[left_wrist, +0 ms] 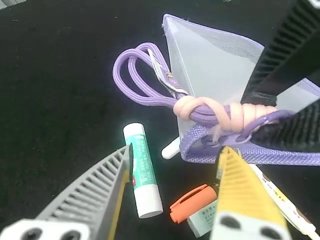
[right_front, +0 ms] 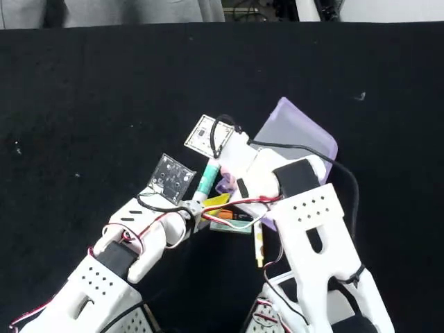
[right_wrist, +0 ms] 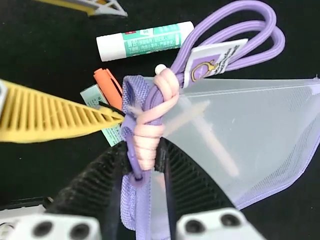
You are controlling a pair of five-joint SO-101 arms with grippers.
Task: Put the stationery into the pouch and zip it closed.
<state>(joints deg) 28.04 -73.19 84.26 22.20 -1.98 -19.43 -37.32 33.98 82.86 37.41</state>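
A black tabletop carries everything. The pouch sits near its middle, by the right arm. It is thin translucent mesh, and I judge it light and limp. It would probably fold if pulled by the fabric, so the stiffer zipper band is the place to hold. The right tool is clenched on that band, at the pink cord wound round the purple strap. The left tool is released, jaws wide above the loose items just outside the pouch: glue stick, orange marker, eraser. The glue stick looks rigid, smooth and round, likely to roll, so grip across its middle.
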